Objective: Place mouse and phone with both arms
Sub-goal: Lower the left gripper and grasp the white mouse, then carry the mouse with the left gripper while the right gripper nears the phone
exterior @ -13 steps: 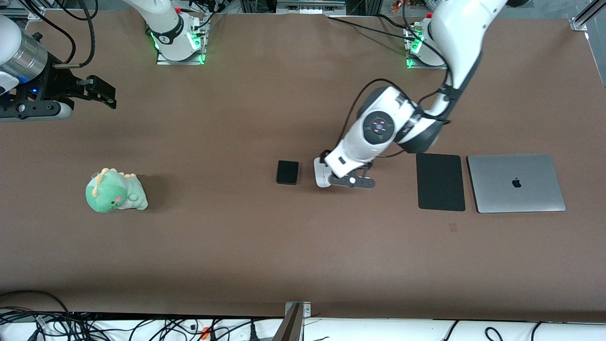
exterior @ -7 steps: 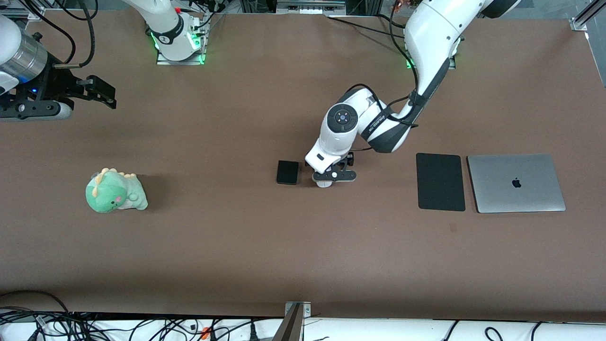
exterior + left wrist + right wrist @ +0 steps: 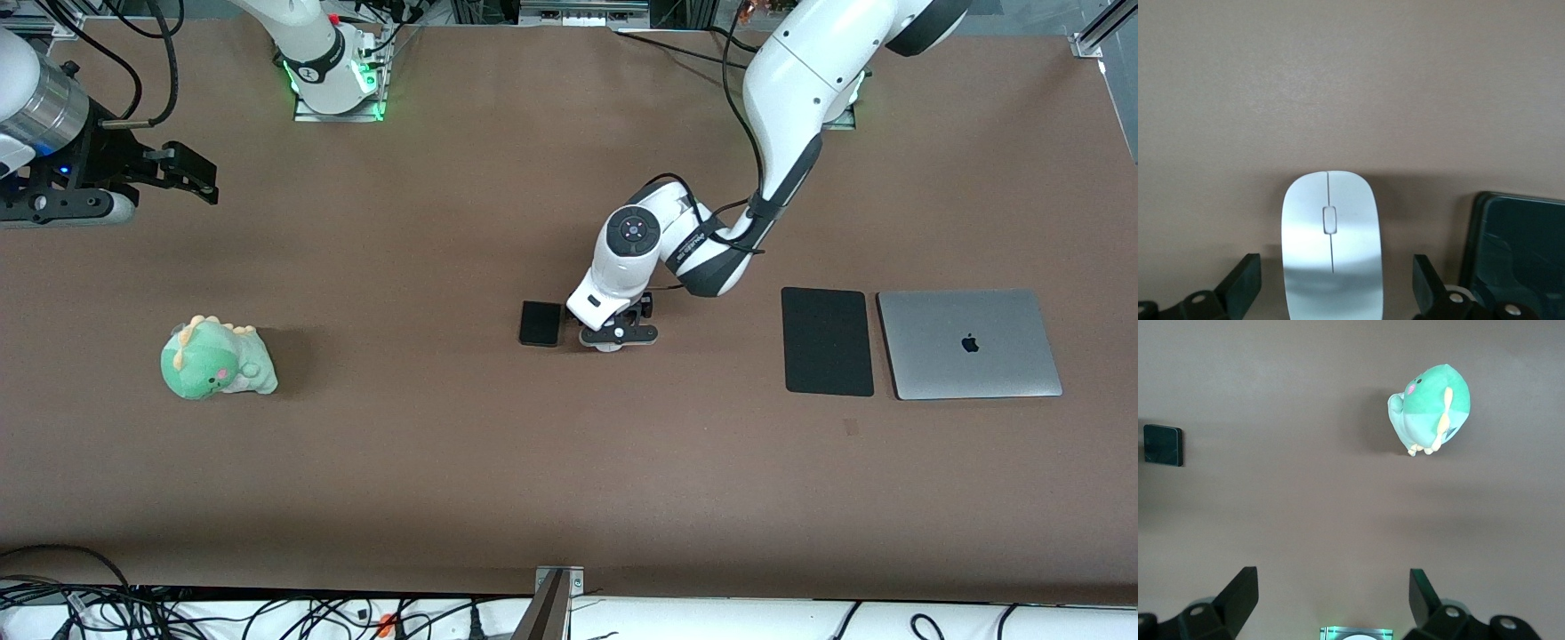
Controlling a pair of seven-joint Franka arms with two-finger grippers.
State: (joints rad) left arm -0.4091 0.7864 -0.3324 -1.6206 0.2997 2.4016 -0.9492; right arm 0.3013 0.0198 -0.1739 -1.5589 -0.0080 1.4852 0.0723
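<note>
The white mouse (image 3: 1330, 247) lies on the brown table, mostly hidden under the left hand in the front view, with only its near tip (image 3: 608, 347) showing. My left gripper (image 3: 616, 336) is low over it and open, and in the left wrist view (image 3: 1335, 283) one finger stands on each side of the mouse without touching it. The black phone (image 3: 540, 323) lies flat beside the mouse, toward the right arm's end, and also shows in the left wrist view (image 3: 1518, 257) and the right wrist view (image 3: 1163, 445). My right gripper (image 3: 191, 173) waits open and empty in the air at its own end of the table, also shown in its wrist view (image 3: 1331, 600).
A large thin black pad (image 3: 827, 340) and a closed silver laptop (image 3: 969, 344) lie side by side toward the left arm's end. A green plush dinosaur (image 3: 218, 357) sits toward the right arm's end and also shows in the right wrist view (image 3: 1431, 410).
My left gripper has moved from beside the mouse to directly over it and come lower, and the arm has swung toward the right arm's end. The right arm has not moved.
</note>
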